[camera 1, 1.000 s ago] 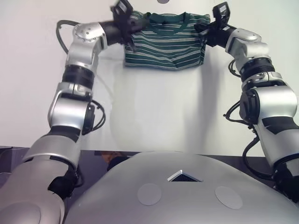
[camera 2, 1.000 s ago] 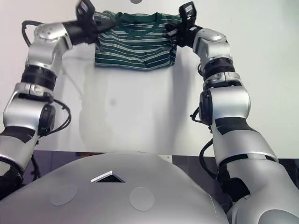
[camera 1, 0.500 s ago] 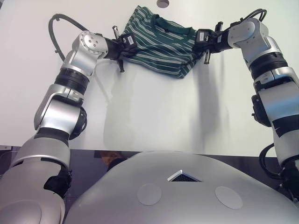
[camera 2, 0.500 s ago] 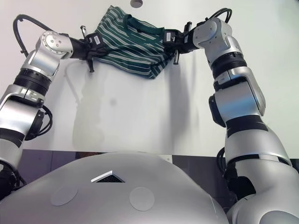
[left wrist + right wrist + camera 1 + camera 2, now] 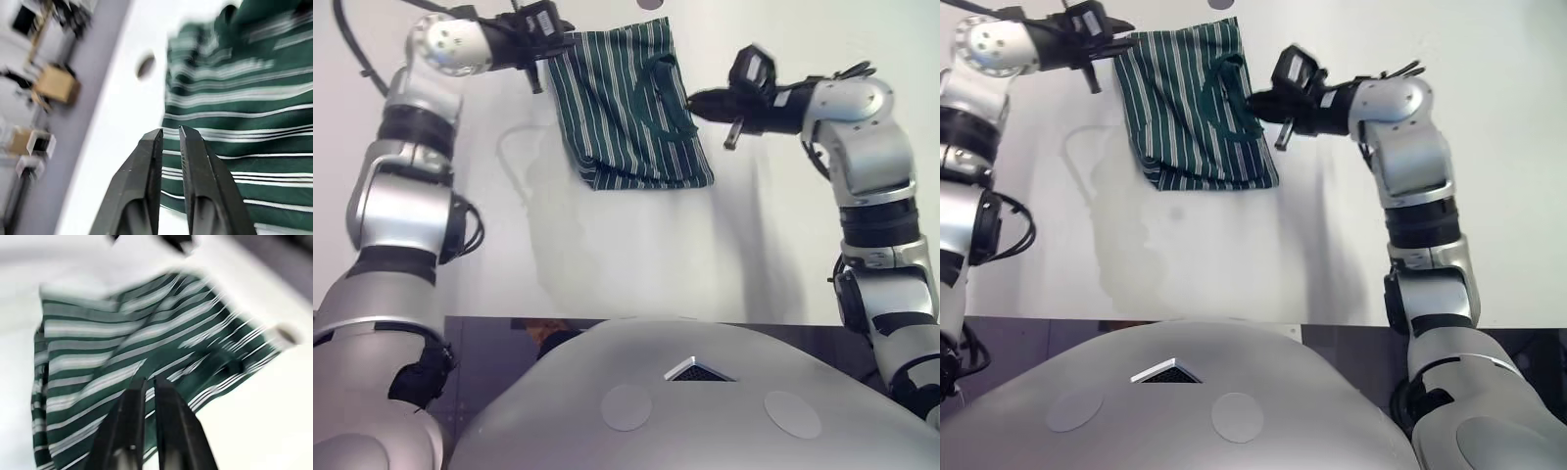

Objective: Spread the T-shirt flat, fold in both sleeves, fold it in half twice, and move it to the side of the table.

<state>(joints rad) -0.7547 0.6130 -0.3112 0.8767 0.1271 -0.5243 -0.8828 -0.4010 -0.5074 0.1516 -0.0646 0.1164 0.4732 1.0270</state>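
Observation:
The green T-shirt with white stripes [image 5: 626,108] is folded into a small rectangle and lies at the far middle of the white table [image 5: 626,255], its stripes running away from me. My left gripper [image 5: 558,43] is over its far left corner. My right gripper [image 5: 693,101] is over its right edge near the collar. In the left wrist view the black fingers [image 5: 193,161] hover over the striped cloth [image 5: 234,112]. The right wrist view has the other fingers [image 5: 168,406] above the fabric [image 5: 112,357].
A small round hole [image 5: 651,4] sits in the tabletop just beyond the shirt. The table's front edge [image 5: 705,317] runs close to my body. Bare white surface stretches on both sides of the shirt and in front of it.
Both arms have turned the folded shirt about a quarter turn. The left gripper swung to the far left, and the right gripper came nearer and inward. The stripes now run lengthwise.

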